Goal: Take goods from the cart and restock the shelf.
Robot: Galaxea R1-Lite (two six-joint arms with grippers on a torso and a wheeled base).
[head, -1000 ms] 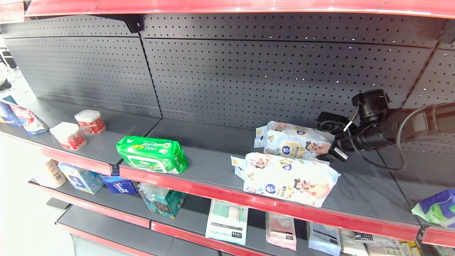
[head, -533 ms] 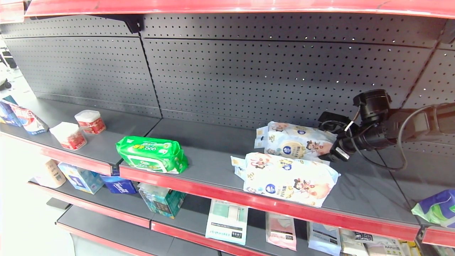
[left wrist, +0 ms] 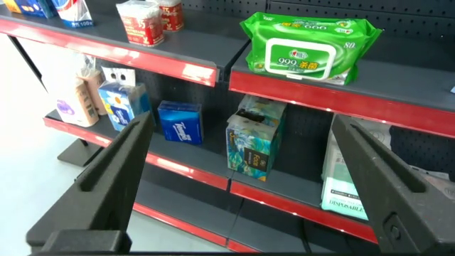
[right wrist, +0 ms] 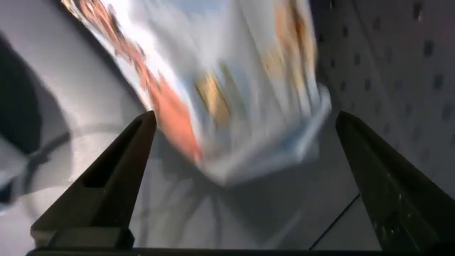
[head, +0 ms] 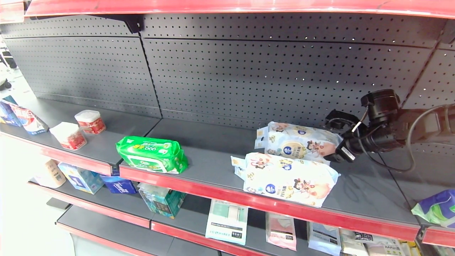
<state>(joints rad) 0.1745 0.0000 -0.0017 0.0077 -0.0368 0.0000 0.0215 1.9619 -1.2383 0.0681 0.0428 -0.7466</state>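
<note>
Two white cartoon-print wipes packs lie on the grey shelf (head: 213,142): one at the back (head: 298,142), one at the front edge (head: 288,177). My right gripper (head: 337,138) hovers at the back pack's right end, open, its fingers wide apart. In the right wrist view that pack (right wrist: 234,85) lies just ahead of the right gripper (right wrist: 245,117), with neither finger (right wrist: 106,185) touching it. A green wipes pack (head: 153,153) lies further left on the same shelf. My left gripper (left wrist: 243,121) is open and holds nothing, low in front of the shelves, below the green pack (left wrist: 309,46).
Two red-and-white tubs (head: 69,135) and blue boxes (head: 21,119) stand on the shelf's left section. A green-and-blue pack (head: 437,208) lies at the far right. The pegboard wall (head: 249,71) closes the back. Lower shelves hold tissue boxes (left wrist: 254,139) and flat packets (head: 227,220).
My right gripper has drawn back slightly to the right, still at the back pack's end. The pack stays lying on the shelf.
</note>
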